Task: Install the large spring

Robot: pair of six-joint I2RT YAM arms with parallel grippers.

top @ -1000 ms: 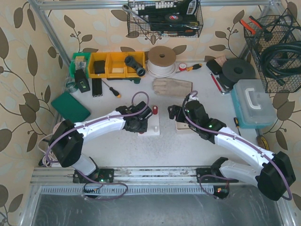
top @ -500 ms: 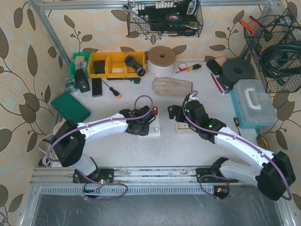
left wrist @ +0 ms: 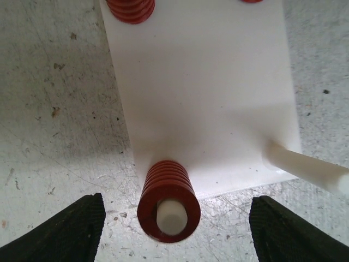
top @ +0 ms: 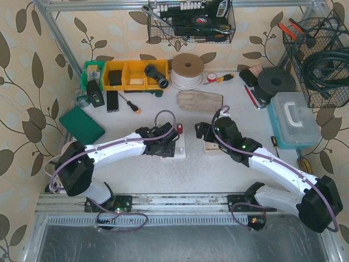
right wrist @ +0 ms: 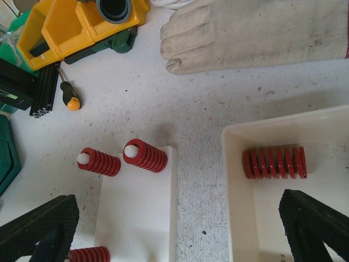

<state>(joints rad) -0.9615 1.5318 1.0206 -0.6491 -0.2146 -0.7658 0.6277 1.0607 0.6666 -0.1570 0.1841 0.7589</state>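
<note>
A large red spring (left wrist: 168, 201) sits over a white peg at the near corner of the white base plate (left wrist: 202, 98). My left gripper (left wrist: 177, 226) is open, its black fingers (left wrist: 71, 229) standing clear of the spring on either side. Two more red springs (right wrist: 145, 155) stand on pegs at the plate's far end. One bare peg (left wrist: 305, 170) sticks out to the right. My right gripper (right wrist: 177, 240) hangs open between the plate and a white tray (right wrist: 232, 164), which holds a loose red spring (right wrist: 274, 162). From above, the left gripper is over the plate (top: 179, 148) and the right one is to the right of it.
A work glove (right wrist: 256, 33) lies beyond the tray. Yellow bins (top: 128, 73), a small screwdriver (right wrist: 70, 95) and a roll of cord (top: 187, 70) sit at the back. A green pad (top: 82, 124) lies left and a blue case (top: 294, 120) right.
My left gripper has opened and let go of the red spring, which now stands on its peg. The left arm shifted a little over the plate. The right arm stayed still.
</note>
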